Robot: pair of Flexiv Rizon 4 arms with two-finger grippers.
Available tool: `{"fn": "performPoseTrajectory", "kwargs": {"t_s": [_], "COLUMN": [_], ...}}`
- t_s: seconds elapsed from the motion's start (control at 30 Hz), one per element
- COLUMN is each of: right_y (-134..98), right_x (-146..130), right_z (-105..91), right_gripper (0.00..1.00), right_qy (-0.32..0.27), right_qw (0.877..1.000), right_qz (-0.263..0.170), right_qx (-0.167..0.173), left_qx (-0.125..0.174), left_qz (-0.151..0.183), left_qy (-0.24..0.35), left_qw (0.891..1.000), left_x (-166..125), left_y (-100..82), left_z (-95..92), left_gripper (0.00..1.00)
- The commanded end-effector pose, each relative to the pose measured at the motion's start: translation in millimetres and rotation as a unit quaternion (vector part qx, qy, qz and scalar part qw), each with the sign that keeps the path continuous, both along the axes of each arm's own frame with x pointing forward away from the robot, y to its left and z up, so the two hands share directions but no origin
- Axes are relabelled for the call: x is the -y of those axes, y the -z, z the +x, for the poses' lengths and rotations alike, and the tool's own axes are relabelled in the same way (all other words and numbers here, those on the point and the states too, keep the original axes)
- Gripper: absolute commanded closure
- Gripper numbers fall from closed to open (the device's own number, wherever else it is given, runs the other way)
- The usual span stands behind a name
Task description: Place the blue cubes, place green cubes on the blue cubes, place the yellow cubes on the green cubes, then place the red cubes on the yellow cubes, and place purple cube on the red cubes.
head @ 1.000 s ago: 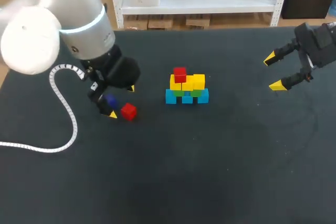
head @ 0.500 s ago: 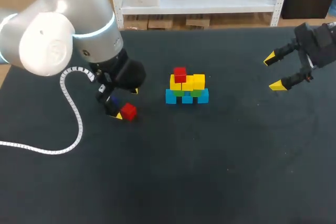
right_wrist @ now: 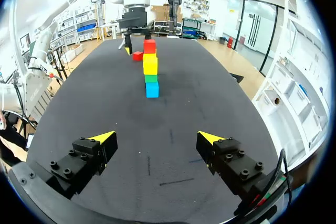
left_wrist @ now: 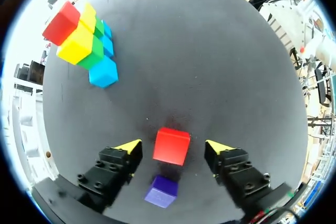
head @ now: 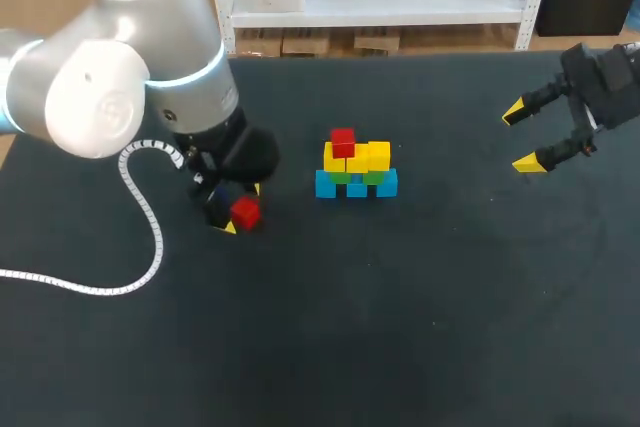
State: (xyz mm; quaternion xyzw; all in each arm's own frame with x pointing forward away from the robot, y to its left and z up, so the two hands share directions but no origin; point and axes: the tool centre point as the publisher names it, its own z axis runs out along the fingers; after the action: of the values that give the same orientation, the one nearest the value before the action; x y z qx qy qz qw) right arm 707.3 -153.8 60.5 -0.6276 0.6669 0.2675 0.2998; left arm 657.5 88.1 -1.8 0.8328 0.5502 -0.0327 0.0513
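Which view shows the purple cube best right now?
Left wrist view: the purple cube lies unobstructed between the open fingers of the left gripper, just beside the loose red cube. In the head view the left arm hides it; the right wrist view is too distant to show it.

Bright overhead light; soft shadow beside the loose red cube (left_wrist: pixel 171 145).

No readable txt, no labels, no nos.
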Motion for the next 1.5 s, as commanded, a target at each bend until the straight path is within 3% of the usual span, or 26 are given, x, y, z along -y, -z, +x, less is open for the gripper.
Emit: {"fn": "performPoseTrajectory", "kwargs": {"t_s": [0.03, 0.1, 0.2, 0.4, 0.6, 0.83, 1.07, 1.5], "right_y": [0.5, 0.5, 0.5, 0.5, 0.5, 0.5, 0.5, 0.5], "right_x": [0.0, 0.0, 0.0, 0.0, 0.0, 0.0, 0.0, 0.0], "right_z": [0.3, 0.3, 0.3, 0.3, 0.3, 0.3, 0.3, 0.3], "right_gripper": [0.0, 0.0, 0.0, 0.0, 0.0, 0.0, 0.0, 0.0], "right_qy": [0.0, 0.0, 0.0, 0.0, 0.0, 0.0, 0.0, 0.0], "right_qw": [1.0, 1.0, 1.0, 1.0, 1.0, 1.0, 1.0, 1.0], "right_qz": [0.001, 0.001, 0.001, 0.001, 0.001, 0.001, 0.001, 0.001], "right_qx": [0.001, 0.001, 0.001, 0.001, 0.001, 0.001, 0.001, 0.001], "left_qx": [0.002, 0.003, 0.006, 0.01, 0.016, 0.015, 0.018, 0.003], "left_qz": [0.0, 0.0, 0.005, 0.007, 0.011, 0.017, 0.038, 0.01], "left_qy": [-0.001, -0.003, -0.006, -0.028, -0.084, -0.156, -0.225, -0.176], "left_qw": [1.0, 1.0, 1.0, 1.0, 0.996, 0.987, 0.974, 0.984], "left_x": [-2.0, -3.1, -4.1, -4.7, 11.1, 53.6, 101.0, 195.5], "left_y": [3.9, 5.2, 6.9, -2.6, -25.3, -48.2, -58.4, -52.4], "left_z": [0.9, 1.3, 1.0, -7.2, -31.7, -65.0, -74.6, -77.8], "left_gripper": [0.55, 0.61, 1.0, 1.0, 1.0, 1.0, 1.0, 1.0]}}
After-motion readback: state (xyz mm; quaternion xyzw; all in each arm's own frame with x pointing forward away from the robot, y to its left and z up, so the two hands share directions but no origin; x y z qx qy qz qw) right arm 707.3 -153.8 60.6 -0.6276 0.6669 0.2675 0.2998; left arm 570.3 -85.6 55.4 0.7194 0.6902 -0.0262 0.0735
